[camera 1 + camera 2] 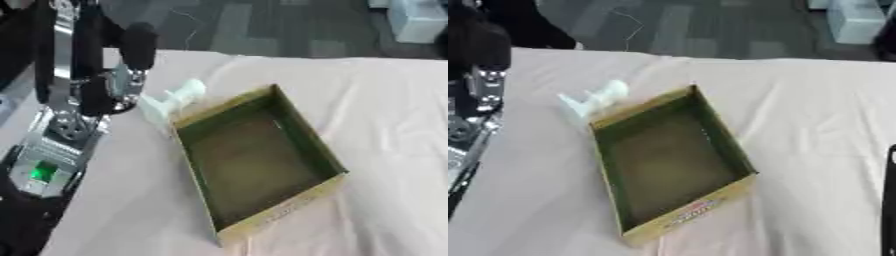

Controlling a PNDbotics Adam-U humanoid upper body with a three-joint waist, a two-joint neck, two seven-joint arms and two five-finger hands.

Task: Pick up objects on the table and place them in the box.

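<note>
An open cardboard box (pixel 325 155) with a dark green inside lies askew in the middle of the table, and nothing shows in it. A pale mint-white object (pixel 173 100) lies on the cloth against the box's far left corner. My left arm rises from the lower left, black and silver, and its hand (pixel 121 86) is left of the pale object, high above the table. They do not touch. A thin black strip (pixel 890 200) at the right edge of the right eye view is all that shows of my right side.
The table is covered with a pinkish-white cloth (pixel 394 115). My left arm's silver links with a green light (pixel 41 173) fill the left edge. Beyond the table's far edge are grey floor and a pale block (pixel 418 19).
</note>
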